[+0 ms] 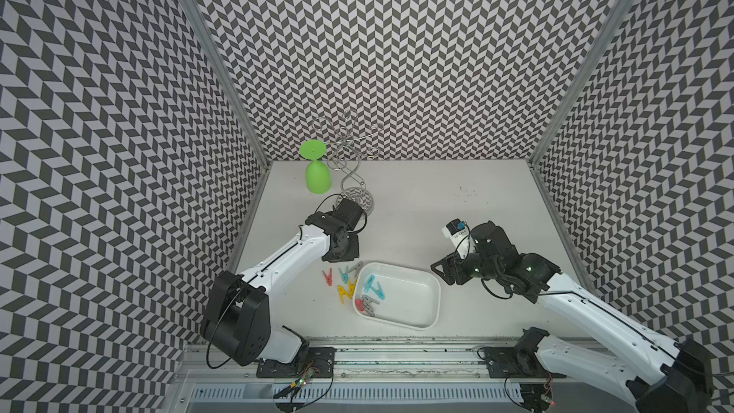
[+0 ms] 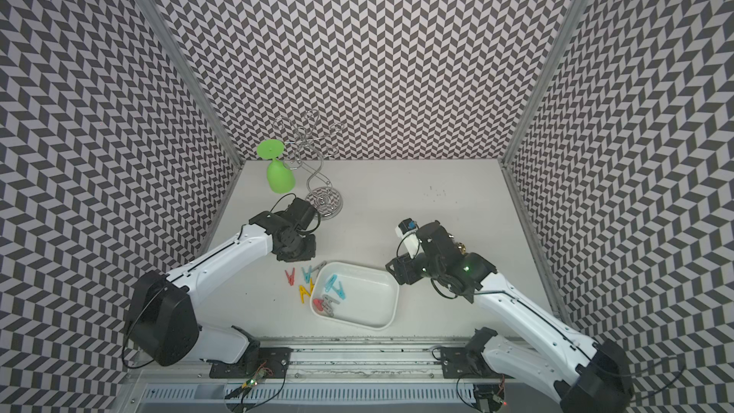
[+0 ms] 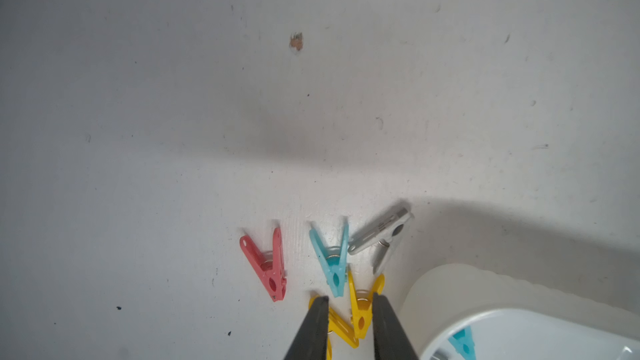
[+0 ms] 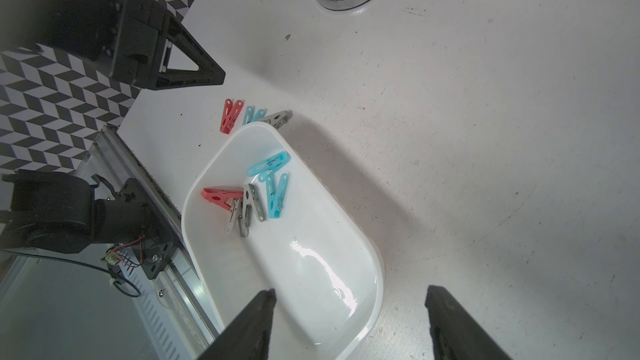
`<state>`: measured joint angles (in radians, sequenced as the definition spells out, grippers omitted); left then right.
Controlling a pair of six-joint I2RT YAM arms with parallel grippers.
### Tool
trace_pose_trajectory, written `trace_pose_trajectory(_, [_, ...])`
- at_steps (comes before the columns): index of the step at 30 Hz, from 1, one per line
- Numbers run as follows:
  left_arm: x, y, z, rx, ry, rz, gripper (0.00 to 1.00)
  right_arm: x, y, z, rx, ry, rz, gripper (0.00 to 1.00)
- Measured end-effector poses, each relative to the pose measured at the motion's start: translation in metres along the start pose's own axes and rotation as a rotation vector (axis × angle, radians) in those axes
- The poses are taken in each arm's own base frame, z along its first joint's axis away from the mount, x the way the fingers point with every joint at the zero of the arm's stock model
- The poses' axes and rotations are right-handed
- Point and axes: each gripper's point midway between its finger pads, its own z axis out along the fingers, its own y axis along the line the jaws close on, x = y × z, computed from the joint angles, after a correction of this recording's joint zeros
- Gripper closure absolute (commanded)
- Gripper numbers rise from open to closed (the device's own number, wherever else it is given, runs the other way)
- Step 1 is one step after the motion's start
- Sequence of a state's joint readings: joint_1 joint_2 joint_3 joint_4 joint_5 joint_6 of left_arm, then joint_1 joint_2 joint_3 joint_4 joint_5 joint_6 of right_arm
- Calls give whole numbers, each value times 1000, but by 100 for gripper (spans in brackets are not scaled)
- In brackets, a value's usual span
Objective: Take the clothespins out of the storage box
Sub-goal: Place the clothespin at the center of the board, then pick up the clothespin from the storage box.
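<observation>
step: about halfway through emptying the box [image 1: 421, 325], I'd say. This looks like a drop-off on the left side.
box: white and shallow, sits near the front edge of the counter [image 1: 437, 208], roughly midway between the two arms.
left jaws: parted just a little, tips over the yellow pair. I can't see anything pinched, and the yellow one in the gap looks like it's lying flat on the counter.
right jaws: wide open and empty, hanging over the end of the box that faces the counter's right edge.
out already: five clothespins [image 3: 330, 261] on the counter, just beside the box end facing the left edge. There's a red clothespin [image 3: 265, 264], a blue one, a grey clothespin [image 3: 377, 233] right up by the rim (touching or not, can't tell), and two yellow clothespins [image 3: 360, 316].
left inside: five by my count, all bunched at that same end. Two blue clothespins [image 4: 268, 164], a red one [image 4: 220, 197] and two grey ones [image 4: 244, 209] lying against each other.
next move: my guess is the left arm lifts clear, comes back over the rim and drops onto one clothespin inside.
easiest pick: probably a blue one, they sit a bit freer.
watch out: the red and grey ones touch, so grabbing one may drag its neighbour. The pile outside is also snug to the rim, so the jaws could knock it on the way over.
</observation>
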<state>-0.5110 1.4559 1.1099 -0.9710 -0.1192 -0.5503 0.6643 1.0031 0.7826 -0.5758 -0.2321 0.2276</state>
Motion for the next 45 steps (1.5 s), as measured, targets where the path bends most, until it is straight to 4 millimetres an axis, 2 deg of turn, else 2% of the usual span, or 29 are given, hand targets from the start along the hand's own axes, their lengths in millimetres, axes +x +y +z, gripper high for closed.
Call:
trace_pose_trajectory(7, [-7,-43,-13,47,-23,163,68,0,0,0,0,0,-1,24])
trace_pose_trajectory(11, [2,-71,-19,91,-26,276,67,0,0,0,-2,1,-2,22])
trace_pose_trajectory(18, [22,-95,-22,138,-15,412,66,0,2,0,-10,2,-4,21])
trace_pose_trajectory(31, [72,-80,27,43,123,520,65,3,2,4,-15,22,-6,21])
trace_pose_trajectory(40, [91,-68,52,-22,176,549,64,4,2,4,-19,24,-7,22])
trace_pose_trajectory(45, [90,-70,57,-24,168,546,65,4,3,4,-21,25,-6,22])
